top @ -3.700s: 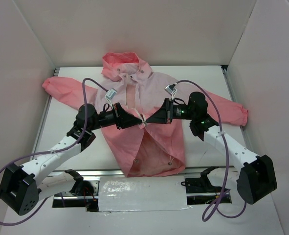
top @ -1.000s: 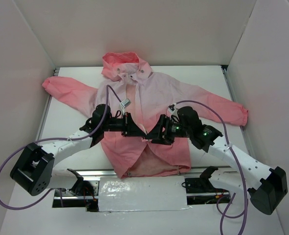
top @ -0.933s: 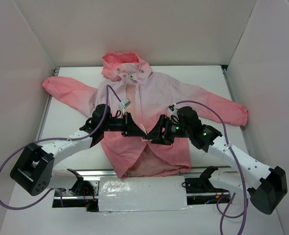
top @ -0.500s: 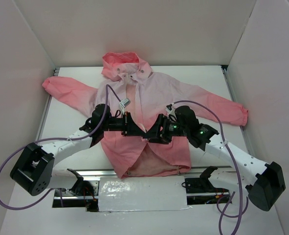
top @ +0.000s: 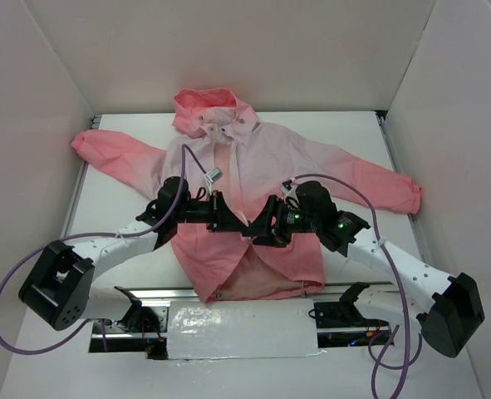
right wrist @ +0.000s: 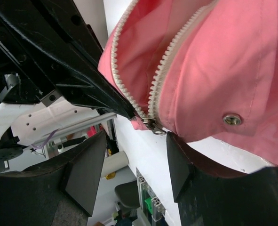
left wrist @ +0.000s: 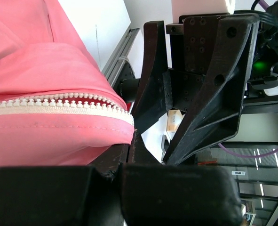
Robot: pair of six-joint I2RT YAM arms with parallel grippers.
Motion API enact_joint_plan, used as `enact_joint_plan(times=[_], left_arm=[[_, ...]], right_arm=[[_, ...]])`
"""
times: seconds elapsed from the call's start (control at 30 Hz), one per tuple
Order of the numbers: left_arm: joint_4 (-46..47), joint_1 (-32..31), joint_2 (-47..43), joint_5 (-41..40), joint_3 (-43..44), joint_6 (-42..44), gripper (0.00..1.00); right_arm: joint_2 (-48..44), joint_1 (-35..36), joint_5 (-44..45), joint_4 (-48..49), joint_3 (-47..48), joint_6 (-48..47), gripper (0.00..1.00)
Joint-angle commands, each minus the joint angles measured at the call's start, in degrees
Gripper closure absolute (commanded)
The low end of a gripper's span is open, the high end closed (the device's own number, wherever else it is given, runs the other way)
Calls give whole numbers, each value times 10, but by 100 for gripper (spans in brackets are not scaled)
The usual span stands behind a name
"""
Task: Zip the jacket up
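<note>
The jacket [top: 266, 158] lay spread on the table [top: 120, 208], hood at the far end from both arms, its lower front parted and the white zipper [left wrist: 59, 104] teeth unjoined there. The left gripper [top: 238, 224] was clamped tight on the jacket's front edge, with the teeth running away from just above its fingertips. The right gripper [right wrist: 131, 165] met it nearly tip to tip, jaws apart and holding nothing, the metal slider [right wrist: 153, 125] just ahead of the gap between its fingers.

Matt cloth jacket [top: 270, 158], white plastic zipper [left wrist: 59, 101].
</note>
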Motion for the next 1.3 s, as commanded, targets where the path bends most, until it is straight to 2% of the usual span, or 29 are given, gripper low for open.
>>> enact_joint_plan(times=[0.0,0.27,0.53,0.7,0.97,1.17,1.27], left_arm=[[23,-1,3,-1,14,1,100],[27,-1,10,2,16,-3,100],[32,-1,11,3,14,-6,100],[20,-1,7,-3,15,4,100],[8,-1,-3,-28,14,9,100],[15,-1,1,-27,15,0,100],[22,-1,4,-25,14,-4,100]], right_arm=[[3,3,-1,9,-10,10,38],[-1,4,-6,44,-32,27,37],[5,3,-20,101,-28,44,40],[11,3,-33,103,-26,52,41],[1,3,-35,76,-24,75,42],[1,8,-7,-75,23,33,36],[-7,19,-12,-83,25,37,35]])
